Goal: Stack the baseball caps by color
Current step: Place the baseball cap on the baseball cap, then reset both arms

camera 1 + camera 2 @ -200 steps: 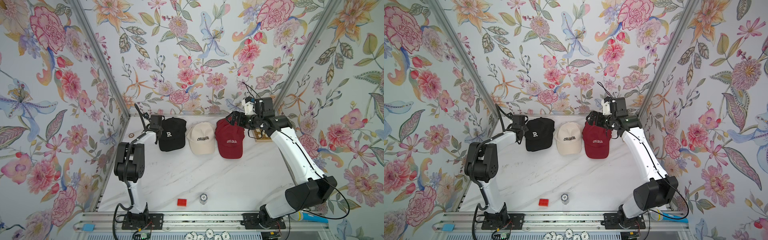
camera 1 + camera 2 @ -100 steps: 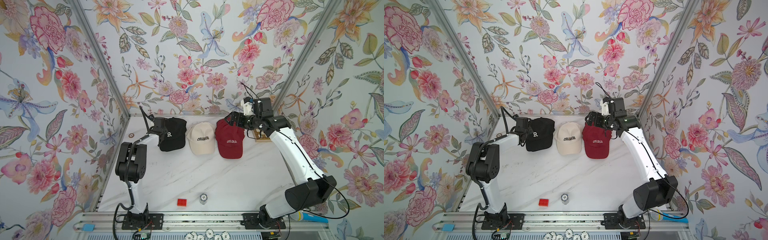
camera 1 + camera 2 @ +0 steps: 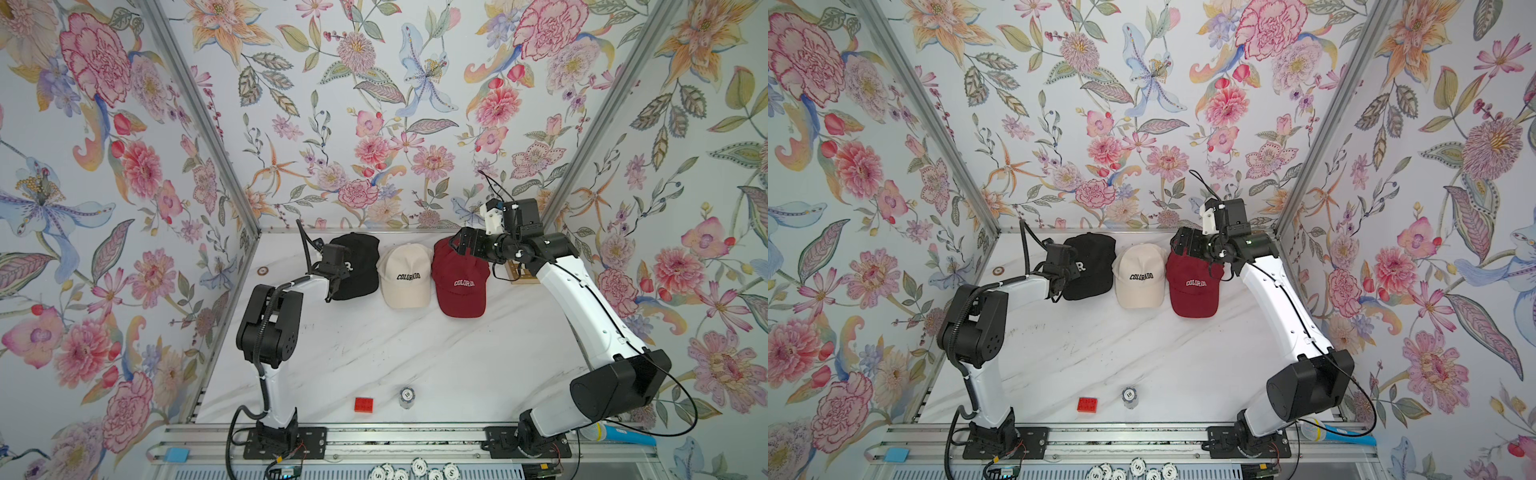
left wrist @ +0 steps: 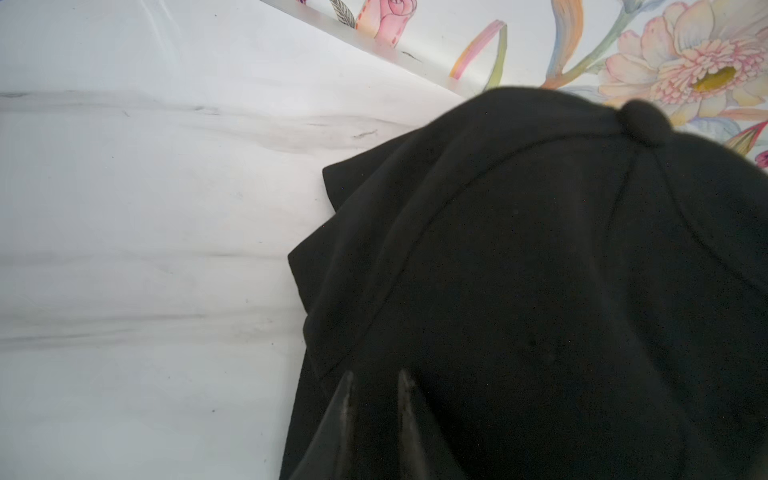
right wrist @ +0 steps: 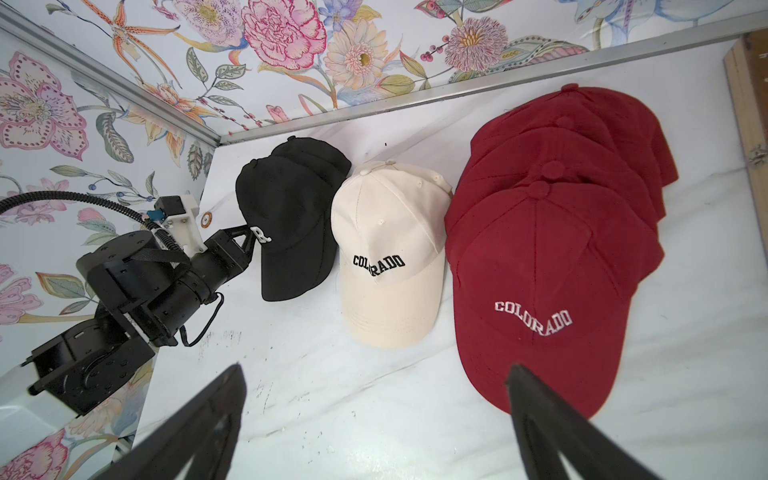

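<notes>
Now I see left gripper (image 4: 376, 374) jaws nearly together against black cap (image 4: 540, 270), cannot tell if clamped; right gripper (image 5: 374, 370) jaws wide apart over dark red cap stack (image 5: 540, 257); cream cap (image 3: 405, 270) between both.

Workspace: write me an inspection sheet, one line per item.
Surface: white marble-look table, faint dark scuffs.
Job's things: black caps, cream cap and red caps sit in a row at the back. The right wrist view shows four red crowns.
Clutter: red block, chip stack, wooden piece, loose chips beyond the front rail.
Grippers: left gripper has its fingers close together on the black caps, grip unconfirmed. Right gripper is wide open and empty, over the back of the red caps.
Cables: black hose on the left arm; thin cable above the right wrist.
Surroundings: floral walls, metal frame posts.
</notes>
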Available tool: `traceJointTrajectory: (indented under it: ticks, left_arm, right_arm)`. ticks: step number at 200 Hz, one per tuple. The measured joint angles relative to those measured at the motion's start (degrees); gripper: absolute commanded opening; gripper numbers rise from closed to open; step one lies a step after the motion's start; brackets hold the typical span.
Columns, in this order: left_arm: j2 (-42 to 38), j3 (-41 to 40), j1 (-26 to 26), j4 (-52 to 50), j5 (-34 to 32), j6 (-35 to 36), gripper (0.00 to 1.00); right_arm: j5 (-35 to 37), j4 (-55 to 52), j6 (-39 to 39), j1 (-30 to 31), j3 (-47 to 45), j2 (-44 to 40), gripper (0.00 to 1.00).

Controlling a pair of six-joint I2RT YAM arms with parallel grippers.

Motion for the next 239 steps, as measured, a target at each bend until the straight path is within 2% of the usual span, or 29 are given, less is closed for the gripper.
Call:
traceJointTrajectory:
  ticks: [31,48,60,91,101,142,177,211,239]
  left_arm:
    - [-1.1,-2.0,-0.8,-0.2,-0.2,0.0,0.2]
    - [-2.3,-3.1,-0.8,-0.8,-0.3,0.0,0.24]
    - [-3.1,-3.6,-0.8,-1.6,-0.6,0.1,0.3]
    - [-7.8,-5.8,-0.8,-3.0,-2.9,0.6,0.59]
    - [-10.1,-6.6,-0.8,-3.6,-3.8,2.0,0.64]
    - [-17.0,-6.8,-0.8,-4.4,-7.3,5.5,0.62]
    - [-17.6,-2.4,-1.3,-5.6,-7.3,6.5,0.62]
    - [-14.5,6.0,-3.6,-5.1,-6.0,7.2,0.61]
    - [-7.9,15.1,-5.2,-5.1,-4.2,8.1,0.6]
  right_arm:
    - [0.0,0.0,0.0,0.0,-0.1,0.0,0.99]
    - [0.0,-0.1,0.0,0.0,-0.1,0.0,0.99]
    - [0.0,0.0,0.0,0.0,-0.1,0.0,0.99]
    - [0.0,0.0,0.0,0.0,-0.1,0.0,0.99]
    - [0.0,0.0,0.0,0.0,-0.2,-0.1,0.99]
    - [-0.2,0.0,0.0,0.0,-0.7,-0.2,0.99]
    - [-0.3,0.1,0.0,0.0,-0.7,-0.2,0.99]
    - [-0.5,0.1,0.0,0.0,-0.7,-0.2,0.99]
    - [-0.5,0.1,0.0,0.0,-0.7,-0.2,0.99]
